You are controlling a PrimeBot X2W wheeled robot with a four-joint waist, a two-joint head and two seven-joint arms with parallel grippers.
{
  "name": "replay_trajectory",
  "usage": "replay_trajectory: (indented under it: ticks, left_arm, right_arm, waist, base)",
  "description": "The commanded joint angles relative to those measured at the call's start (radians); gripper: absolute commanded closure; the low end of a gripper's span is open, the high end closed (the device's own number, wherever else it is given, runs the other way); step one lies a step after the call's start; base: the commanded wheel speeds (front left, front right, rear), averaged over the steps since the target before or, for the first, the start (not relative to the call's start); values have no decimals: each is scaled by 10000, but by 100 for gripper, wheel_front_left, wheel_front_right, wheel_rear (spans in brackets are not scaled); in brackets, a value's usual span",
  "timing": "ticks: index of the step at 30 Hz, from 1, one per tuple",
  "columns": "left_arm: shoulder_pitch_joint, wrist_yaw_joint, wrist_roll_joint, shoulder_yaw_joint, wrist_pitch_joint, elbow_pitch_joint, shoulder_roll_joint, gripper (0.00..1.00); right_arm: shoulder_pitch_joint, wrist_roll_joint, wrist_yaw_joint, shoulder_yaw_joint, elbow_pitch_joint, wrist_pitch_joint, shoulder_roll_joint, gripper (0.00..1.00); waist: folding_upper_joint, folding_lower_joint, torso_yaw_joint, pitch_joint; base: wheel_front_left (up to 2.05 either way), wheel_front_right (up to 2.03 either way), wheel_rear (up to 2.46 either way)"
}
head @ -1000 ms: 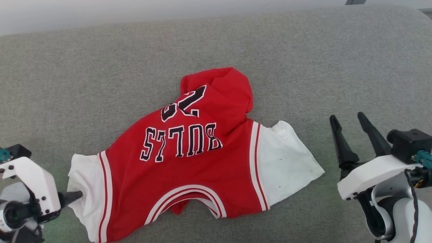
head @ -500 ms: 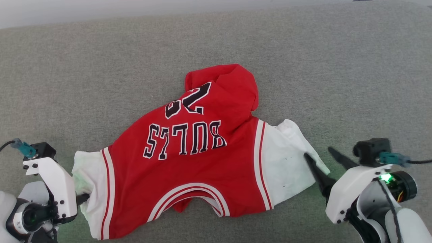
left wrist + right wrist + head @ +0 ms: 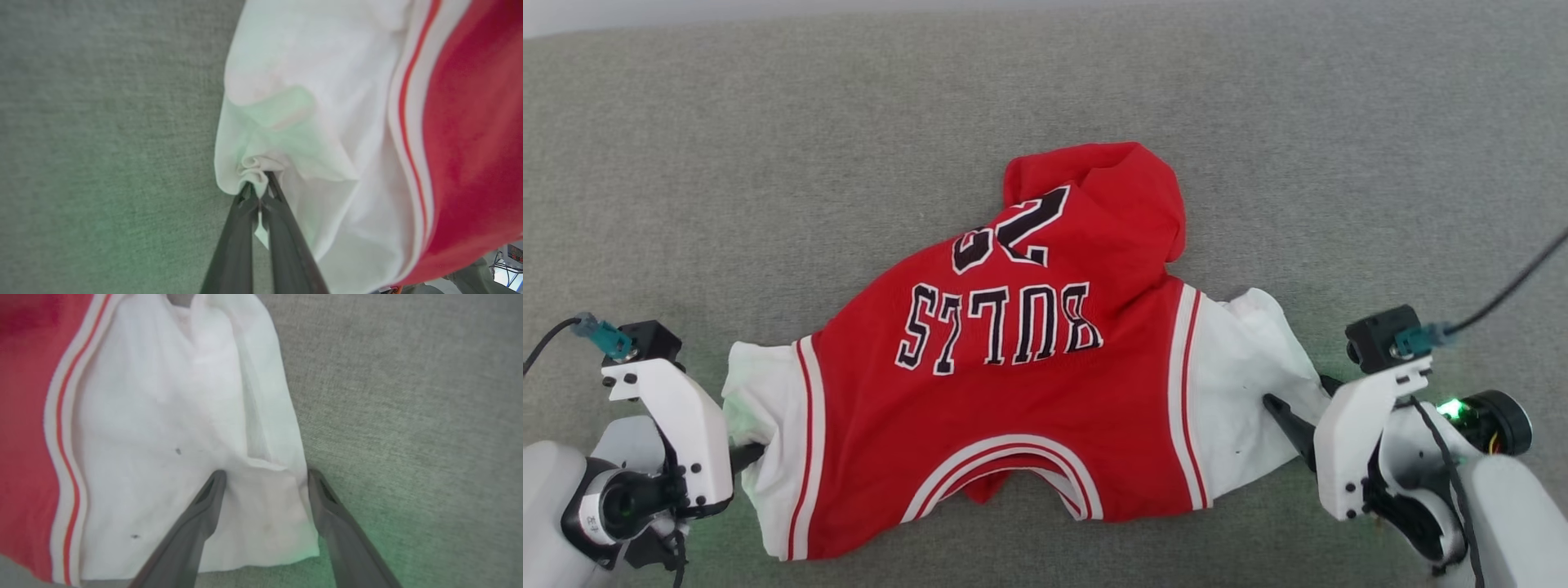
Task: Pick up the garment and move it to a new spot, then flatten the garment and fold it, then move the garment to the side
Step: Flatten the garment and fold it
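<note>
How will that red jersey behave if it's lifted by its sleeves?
Likely floppy: the garment bunches where the left claw pinches its sleeve. Probably light, being thin cloth; the rumpled far end should sag.

The garment (image 3: 1013,425) is soft matt cloth; the surface (image 3: 768,163) beneath, coarse woven fabric.

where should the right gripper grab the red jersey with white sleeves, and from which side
On the red jersey, grip the outer edge of the white sleeve on the robot's right, coming in low from that side. It lies flat on the grey fabric surface, its corner inside the open right gripper; the left gripper is shut on the opposite sleeve.
</note>
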Motion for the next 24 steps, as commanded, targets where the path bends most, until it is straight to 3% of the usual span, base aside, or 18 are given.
replay_trajectory:
  ticks: [1, 7, 8, 9, 16, 24]
  left_arm:
    - [-37, -76, -3, -349, -187, 103, -730, 100]
    - [-185, -183, 36, -378, -300, 202, -899, 100]
    - [-203, -216, 42, -381, -322, 221, -908, 100]
    - [-222, -230, 49, -373, -352, 238, -919, 100]
    - [-562, -384, 108, -126, -537, -63, -649, 100]
    - [-1331, -181, 194, 242, -111, -1325, 48, 100]
  right_arm:
    - [96, 135, -6, 375, 638, 405, 66, 0]
    - [-104, 817, 39, 2113, 2309, 1854, -107, 0]
    - [-102, 1028, 45, 2414, 2438, 2035, -183, 73]
    - [-164, 1337, 60, 2654, 2425, 2085, -193, 100]
    - [-1129, 2725, 54, 2455, 1529, 1555, -631, 100]
    - [-2041, 3713, 18, 1586, -168, 1642, -1370, 100]
  waist:
    - [-1, 0, 83, 59]
    - [-1, 0, 258, 127]
    - [-1, 0, 280, 126]
    - [-1, 0, 294, 120]
    - [-1, 0, 349, -206]
    - [-1, 0, 288, -1024]
  base:
    - [0, 0, 0]
    - [0, 0, 0]
    - [0, 0, 0]
    - [0, 0, 0]
    - [0, 0, 0]
    - [0, 0, 0]
